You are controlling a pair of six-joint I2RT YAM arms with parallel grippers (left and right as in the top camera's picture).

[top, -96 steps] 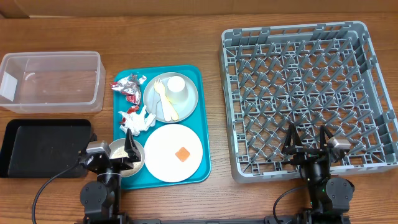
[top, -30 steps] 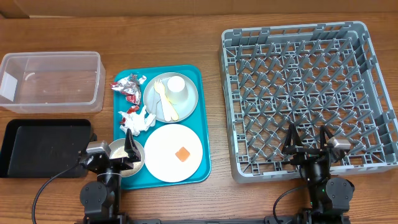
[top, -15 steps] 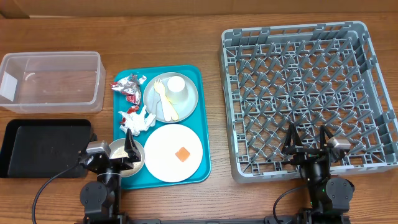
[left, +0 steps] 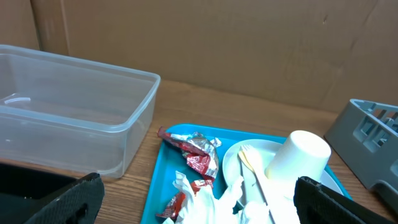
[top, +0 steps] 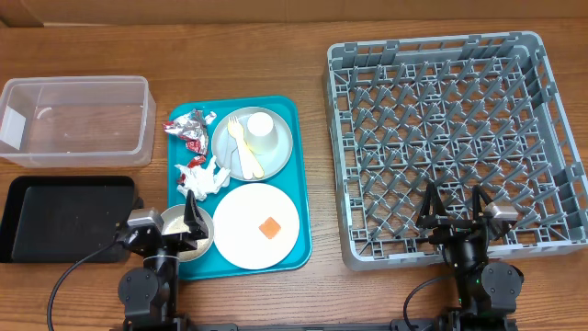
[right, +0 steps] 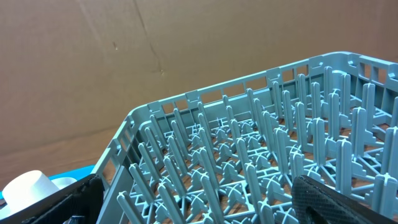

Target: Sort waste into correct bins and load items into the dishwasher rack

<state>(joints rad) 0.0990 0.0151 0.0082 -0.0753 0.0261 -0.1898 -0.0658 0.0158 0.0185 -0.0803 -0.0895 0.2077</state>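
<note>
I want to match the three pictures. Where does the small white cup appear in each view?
Overhead: the small white cup is on the grey-green plate, in the upper part of the teal tray.
Left wrist: lower right of centre, on the same plate.
Right wrist: bottom left corner, partly cut off.
Shared landmark: the dishwasher rack, to the right of the cup in every view.

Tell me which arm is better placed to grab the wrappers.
Left. The left gripper, open, sits at the near edge of the tray, wrappers just beyond; the right gripper is over the rack, farther away.
</note>
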